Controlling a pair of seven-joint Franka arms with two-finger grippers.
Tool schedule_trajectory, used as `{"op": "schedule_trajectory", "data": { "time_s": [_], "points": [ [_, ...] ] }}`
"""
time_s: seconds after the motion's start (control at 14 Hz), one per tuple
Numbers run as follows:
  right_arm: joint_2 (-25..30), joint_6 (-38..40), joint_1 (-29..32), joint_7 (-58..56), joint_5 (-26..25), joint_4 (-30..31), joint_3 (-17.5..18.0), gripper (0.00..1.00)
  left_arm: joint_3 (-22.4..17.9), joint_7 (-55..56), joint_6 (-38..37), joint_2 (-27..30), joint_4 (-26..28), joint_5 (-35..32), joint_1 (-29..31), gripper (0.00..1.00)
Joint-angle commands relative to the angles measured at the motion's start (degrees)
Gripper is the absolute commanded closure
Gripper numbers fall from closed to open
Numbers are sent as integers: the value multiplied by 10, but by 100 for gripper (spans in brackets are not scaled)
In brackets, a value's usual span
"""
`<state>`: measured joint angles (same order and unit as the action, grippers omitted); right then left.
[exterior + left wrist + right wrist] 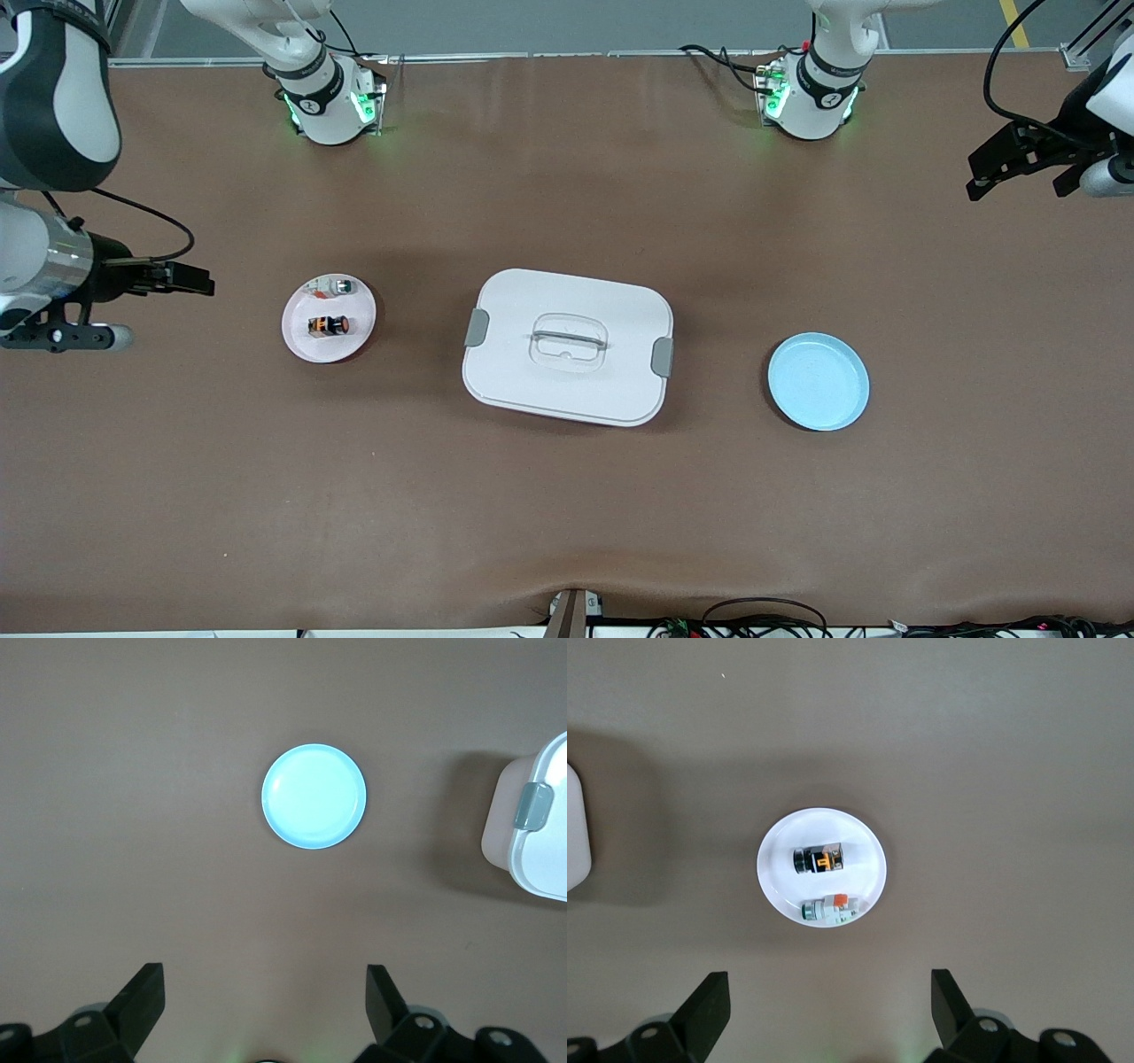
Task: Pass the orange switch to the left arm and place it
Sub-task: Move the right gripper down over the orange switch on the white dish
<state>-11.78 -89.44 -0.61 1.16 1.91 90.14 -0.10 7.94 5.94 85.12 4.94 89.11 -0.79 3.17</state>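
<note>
The orange switch (328, 326) lies on its side on a small pink plate (301, 342) toward the right arm's end of the table. It also shows in the right wrist view (819, 860). The white box (532, 306) stands at the table's middle, between the pink plate and a blue plate (818, 382). My right gripper (199, 281) is open and empty, up in the air past the pink plate at the right arm's end; in its wrist view (830, 997) the jaws stand wide. My left gripper (1017, 190) is open and empty, high over the left arm's end (264, 992).
A small silver-grey part (335, 286) with green and red spots lies on the pink plate beside the switch (830, 908). The blue plate (314, 796) holds nothing. The box's grey latch (532, 806) faces the blue plate. Cables hang at the table's near edge (762, 620).
</note>
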Motion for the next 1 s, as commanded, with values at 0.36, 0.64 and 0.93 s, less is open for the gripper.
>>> {"op": "schedule_trajectory", "data": {
  "time_s": [0.36, 0.64, 0.93],
  "points": [
    [25, -159, -23, 13, 29, 181, 3, 0, 1, -12, -6, 3, -3, -3, 3, 0],
    [44, -286, -37, 13, 29, 299, 3, 0, 1, -12, 0, 3, -3, -2, 4, 0],
    [42, -383, -42, 13, 29, 362, 2, 0, 1, -12, 1, 0, -4, -2, 4, 0]
  ]
}}
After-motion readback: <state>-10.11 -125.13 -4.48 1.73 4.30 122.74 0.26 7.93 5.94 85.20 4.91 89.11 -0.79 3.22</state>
